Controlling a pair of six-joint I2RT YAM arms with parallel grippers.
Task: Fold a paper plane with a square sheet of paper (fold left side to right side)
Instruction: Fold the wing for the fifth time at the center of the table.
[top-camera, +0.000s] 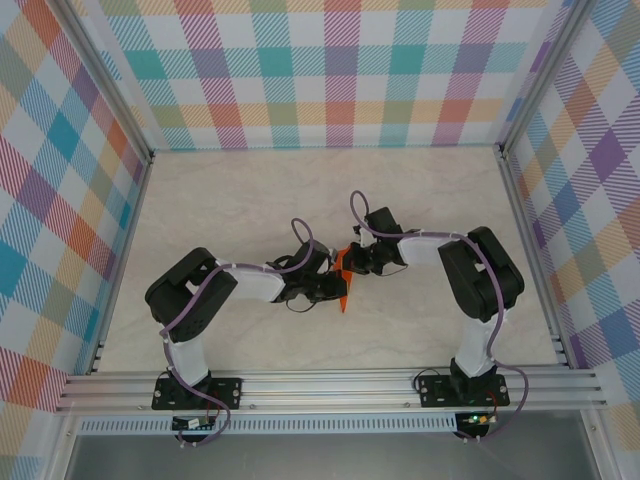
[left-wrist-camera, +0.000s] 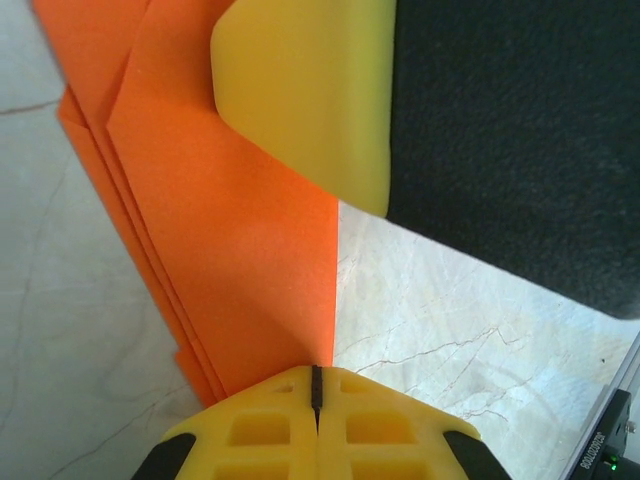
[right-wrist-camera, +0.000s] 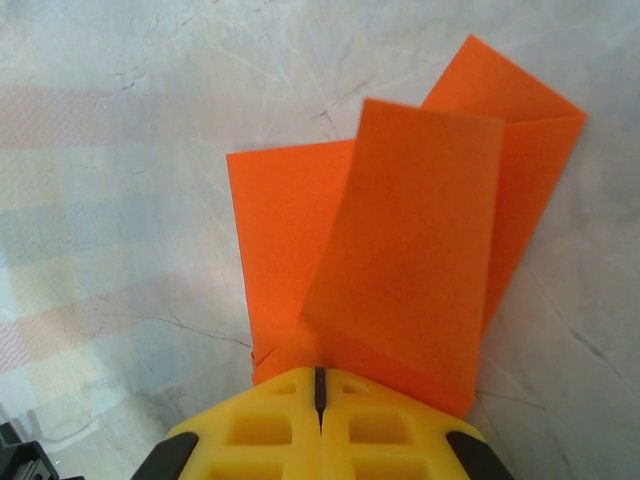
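Observation:
The square sheet of paper (top-camera: 344, 298) is a small creased orange shape at mid-table, between the two gripper heads. My left gripper (top-camera: 335, 287) meets it from the left. In the left wrist view its yellow jaws (left-wrist-camera: 317, 378) are shut where the straight edge of the stacked orange layers (left-wrist-camera: 230, 250) runs into them. My right gripper (top-camera: 357, 262) comes in from the right. Its shut jaws (right-wrist-camera: 320, 380) hold the base of a raised flap (right-wrist-camera: 420, 230), and more paper lies flat behind. One of its yellow fingers (left-wrist-camera: 300, 90) rests over the paper in the left wrist view.
The marble-pattern tabletop (top-camera: 250, 190) is walled by checked panels on aluminium posts (top-camera: 525, 200). A metal rail (top-camera: 330, 385) runs along the near edge at the arm bases. Both arms are bent inward and crowd the centre.

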